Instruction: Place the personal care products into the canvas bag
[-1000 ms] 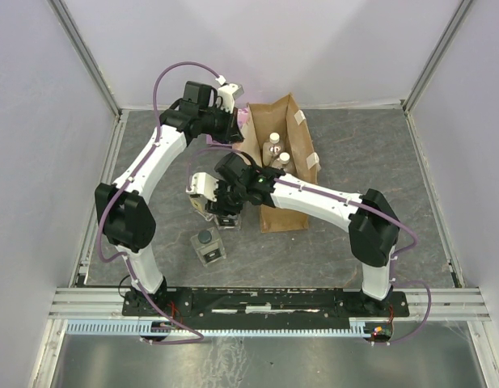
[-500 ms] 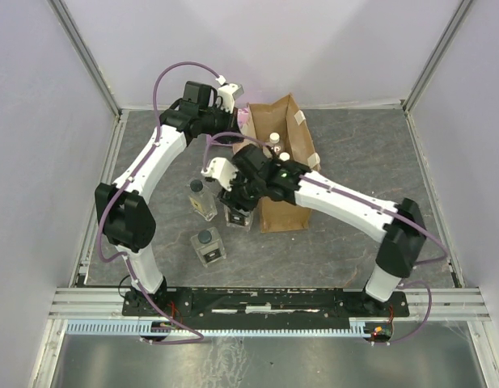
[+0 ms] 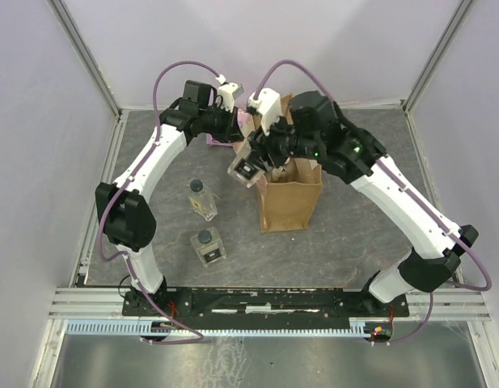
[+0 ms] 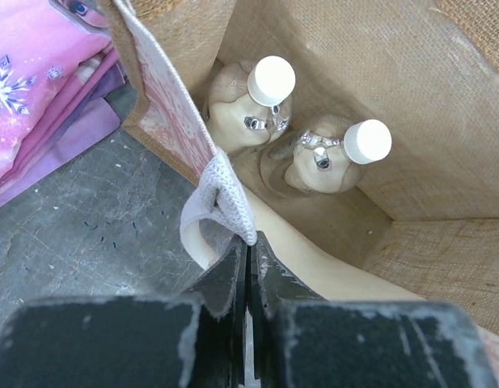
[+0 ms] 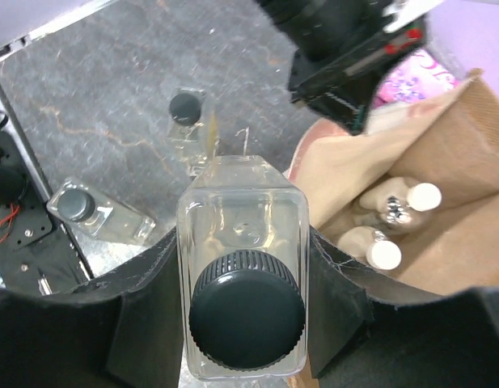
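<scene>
Currently: right gripper (image 5: 243,307) grasped square bottle (image 5: 241,218); best released over canvas bag (image 3: 289,206), three o'clock; left gripper (image 4: 247,267) clenched handle (image 4: 221,202).

Top view: right arm (image 3: 338,149) covers canvas bag (image 3: 289,206) mouth, contents unseen; pink packet (image 3: 223,143) mostly behind left arm (image 3: 164,149); square bottle (image 3: 241,171) half hidden by right gripper (image 3: 247,166). Left wrist view: packet cut off at frame's left edge, bag at right.
</scene>
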{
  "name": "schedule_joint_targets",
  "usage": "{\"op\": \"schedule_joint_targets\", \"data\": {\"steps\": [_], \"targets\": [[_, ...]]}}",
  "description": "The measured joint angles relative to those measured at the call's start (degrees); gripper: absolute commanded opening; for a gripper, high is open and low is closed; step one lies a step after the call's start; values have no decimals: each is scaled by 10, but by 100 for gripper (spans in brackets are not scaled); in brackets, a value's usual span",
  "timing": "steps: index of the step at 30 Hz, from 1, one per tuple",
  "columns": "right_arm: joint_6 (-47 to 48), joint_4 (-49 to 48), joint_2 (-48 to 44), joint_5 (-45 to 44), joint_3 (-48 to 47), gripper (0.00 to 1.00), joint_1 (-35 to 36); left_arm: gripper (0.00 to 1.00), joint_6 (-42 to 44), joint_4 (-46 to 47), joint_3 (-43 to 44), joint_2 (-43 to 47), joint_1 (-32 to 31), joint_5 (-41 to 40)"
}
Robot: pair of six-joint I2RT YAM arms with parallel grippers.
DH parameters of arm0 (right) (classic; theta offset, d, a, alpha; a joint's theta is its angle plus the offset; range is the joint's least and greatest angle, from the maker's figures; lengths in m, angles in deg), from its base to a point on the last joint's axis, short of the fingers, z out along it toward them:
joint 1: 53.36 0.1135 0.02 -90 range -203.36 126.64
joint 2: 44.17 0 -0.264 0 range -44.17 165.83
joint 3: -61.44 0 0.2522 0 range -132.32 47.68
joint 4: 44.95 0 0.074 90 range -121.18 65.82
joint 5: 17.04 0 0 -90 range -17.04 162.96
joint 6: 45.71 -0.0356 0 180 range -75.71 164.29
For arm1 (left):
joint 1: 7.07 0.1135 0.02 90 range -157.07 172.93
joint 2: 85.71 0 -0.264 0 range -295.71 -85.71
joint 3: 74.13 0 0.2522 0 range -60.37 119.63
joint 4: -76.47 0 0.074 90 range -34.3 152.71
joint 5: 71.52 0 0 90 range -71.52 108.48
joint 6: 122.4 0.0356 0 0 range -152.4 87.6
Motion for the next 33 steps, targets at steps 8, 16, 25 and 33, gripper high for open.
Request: {"op": "schedule_joint_targets", "data": {"steps": [8,16,25,33], "targets": [[-7,47,5,-30,-87,0,-61,3,2,2,10,-12,2,10],[-3,55,15,-61,-121,0,-101,3,8,1,12,-14,4,12],[-3,116,46,-44,-109,0,-109,3,8,-10,24,-15,4,13],[-10,150,57,-2,-64,0,-109,3,8,-15,34,-16,4,15]]}}
